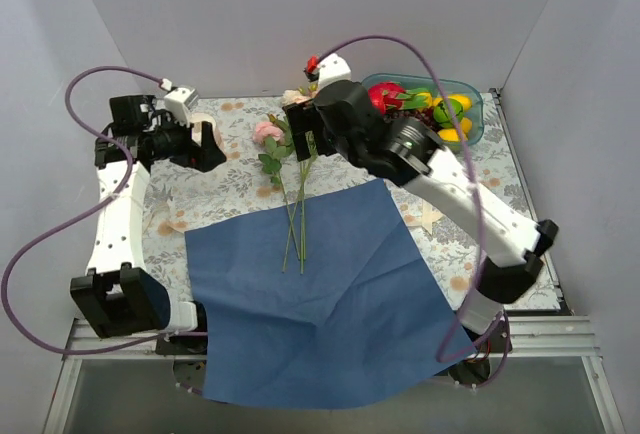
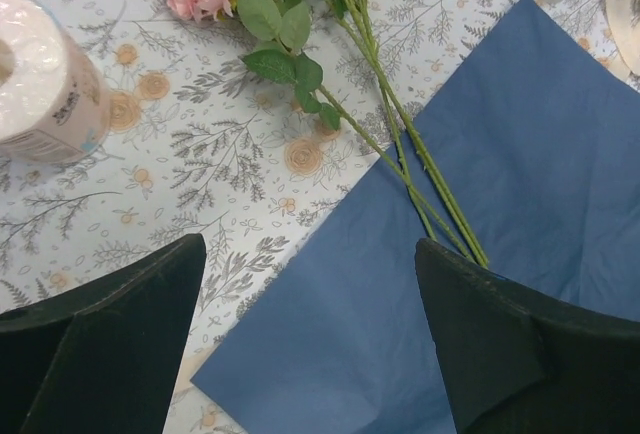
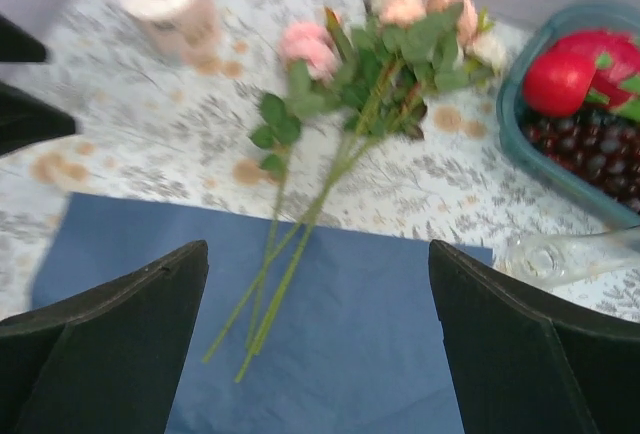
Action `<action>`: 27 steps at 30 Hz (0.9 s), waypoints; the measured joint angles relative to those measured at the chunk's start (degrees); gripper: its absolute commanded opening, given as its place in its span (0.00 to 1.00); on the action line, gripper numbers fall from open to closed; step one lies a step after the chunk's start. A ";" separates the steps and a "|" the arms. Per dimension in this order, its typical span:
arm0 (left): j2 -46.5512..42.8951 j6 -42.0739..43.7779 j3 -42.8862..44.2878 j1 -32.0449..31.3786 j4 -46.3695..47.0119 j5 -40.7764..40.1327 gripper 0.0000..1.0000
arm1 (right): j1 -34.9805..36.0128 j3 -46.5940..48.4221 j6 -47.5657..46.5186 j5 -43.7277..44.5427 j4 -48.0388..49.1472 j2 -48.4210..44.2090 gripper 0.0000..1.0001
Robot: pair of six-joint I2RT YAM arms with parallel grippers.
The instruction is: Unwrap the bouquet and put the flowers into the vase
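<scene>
Blue wrapping paper sheet [image 1: 330, 304] is lying flat, centre-bottom of top view. Pink/cream artificial roses on thin green stems [image 3: 350, 104] are resting w/ stem ends on it. Clear glass tube vase [image 3: 555, 254], lower right in right wrist view, is standing upright. Both are hanging spread & empty: left gripper [image 2: 310, 344] by paper's edge, right gripper [image 3: 320, 344] over stems.

The wrapping paper [image 1: 320, 294] in the lower middle is plain dark blue. The flowers [image 1: 268, 134] above it are pink, peach and cream, with green stems and leaves. The tablecloth [image 1: 225, 194] is whitish, printed with grey leaves and small tan blossoms. At the upper right the tray [image 1: 478, 114] is teal, and its fruit is red, yellow, green and dark. The vase [image 3: 560, 254] is clear glass. The roll [image 2: 40, 74] is white with a pale pink wrapper.
</scene>
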 measured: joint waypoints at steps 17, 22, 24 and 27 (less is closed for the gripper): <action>7.85 -6.95 -11.87 -14.95 11.04 -14.86 0.89 | -17.68 -21.51 1.84 -25.88 22.10 22.73 0.65; 8.13 -6.88 -15.34 -17.42 14.29 -19.89 0.89 | -18.80 -20.55 2.62 -28.00 26.73 28.94 0.53; 8.13 -6.84 -16.26 -18.03 15.26 -21.20 0.89 | -19.47 -19.30 2.62 -28.57 27.98 32.00 0.44; 8.13 -6.47 -17.66 -18.18 16.46 -23.17 0.90 | -20.37 -16.59 2.49 -29.38 28.52 36.15 0.41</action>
